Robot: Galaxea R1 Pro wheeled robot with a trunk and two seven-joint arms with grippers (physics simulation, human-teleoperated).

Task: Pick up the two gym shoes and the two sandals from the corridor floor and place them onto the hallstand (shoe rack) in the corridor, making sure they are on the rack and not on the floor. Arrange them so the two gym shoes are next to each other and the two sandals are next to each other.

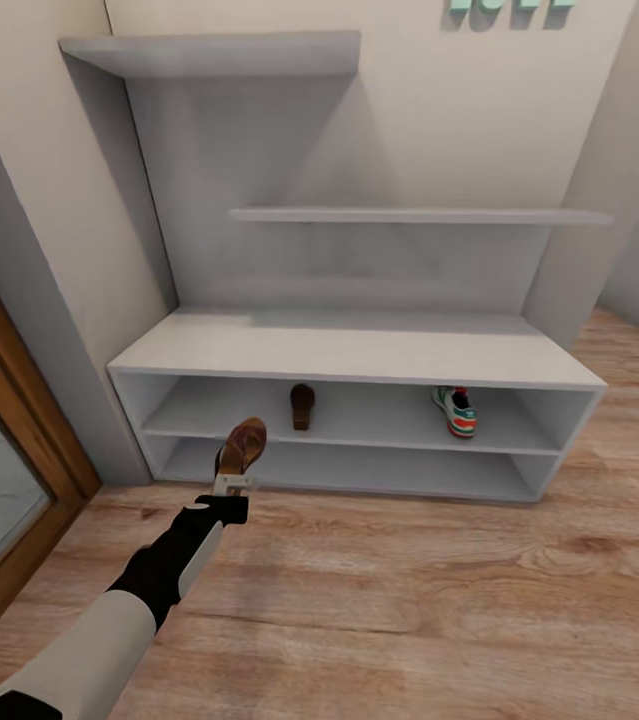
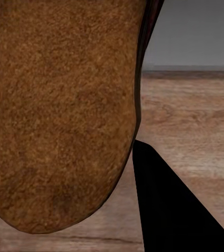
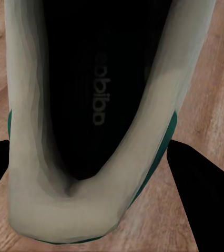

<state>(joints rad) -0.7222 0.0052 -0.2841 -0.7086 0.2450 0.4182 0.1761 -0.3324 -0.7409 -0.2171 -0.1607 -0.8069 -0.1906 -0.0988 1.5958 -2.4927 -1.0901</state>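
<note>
At the hallstand's (image 1: 359, 350) upper shelf front edge, we see the left end effector (image 1: 234, 482) pinching a sandal (image 1: 243, 444). Second sandal (image 1: 302, 405) and one gym shoe (image 1: 456, 411) sit on that shelf. Right end effector (image 3: 91, 178) flanks another gym shoe (image 3: 91, 131); grip indeterminate.

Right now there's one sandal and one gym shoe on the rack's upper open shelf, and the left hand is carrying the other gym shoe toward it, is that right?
Not quite. The left hand carries the other sandal, not a gym shoe; the head view shows its brown shape. The rest holds: a sandal and a gym shoe sit on the rack's upper open shelf.
</note>
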